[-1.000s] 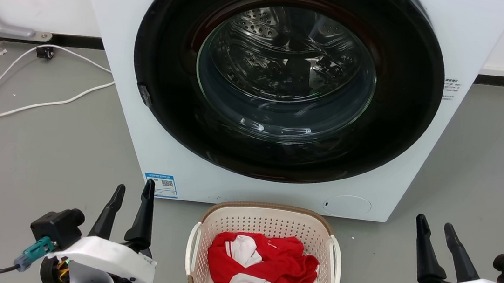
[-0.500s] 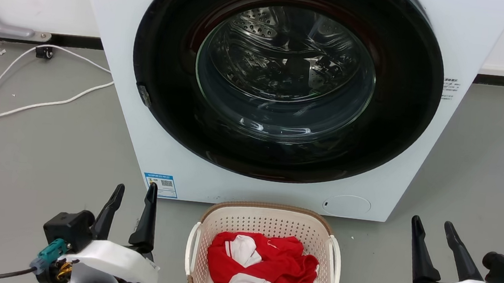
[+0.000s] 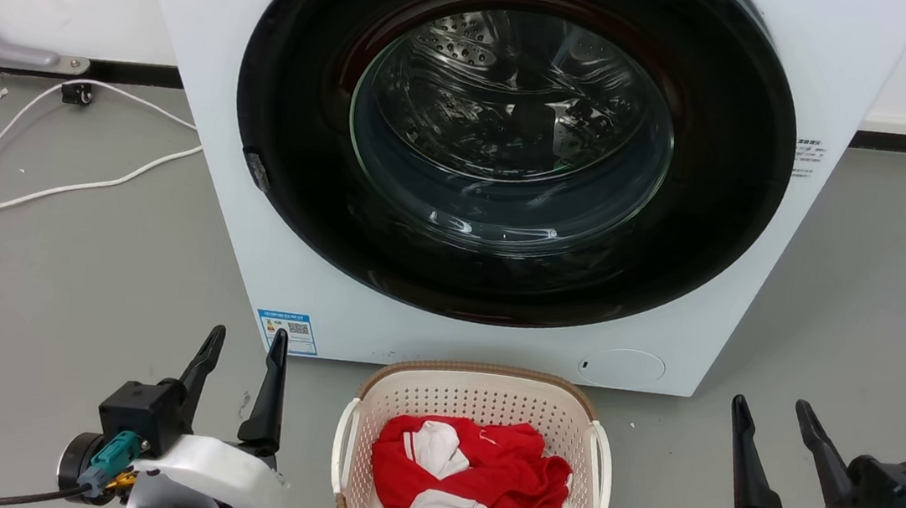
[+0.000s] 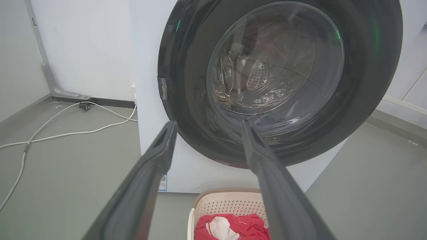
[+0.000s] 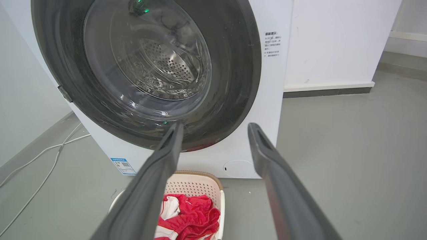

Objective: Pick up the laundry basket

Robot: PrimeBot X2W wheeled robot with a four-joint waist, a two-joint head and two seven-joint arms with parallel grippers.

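The laundry basket (image 3: 481, 392) sits on the grey floor just in front of the washer, cream-white and perforated with a brown rim and white side handles, holding red and white clothes (image 3: 471, 483). My left gripper (image 3: 246, 339) stands open to the basket's left, apart from it. Off to the basket's right, my right gripper (image 3: 771, 408) is open too, with nothing held. The basket (image 4: 230, 205) appears low between the left fingers in the left wrist view. In the right wrist view the basket (image 5: 200, 185) lies at the lower left behind one finger.
A white front-loading washer (image 3: 512, 168) with a shut round glass door stands right behind the basket. White cables (image 3: 47, 186) trail over the floor at the left, near a wall pipe (image 3: 11, 52). Bare grey floor (image 3: 876, 315) spreads to the right.
Both arms have shifted slightly inward toward the basket, the left to the right and the right to the left. The basket has stayed put.
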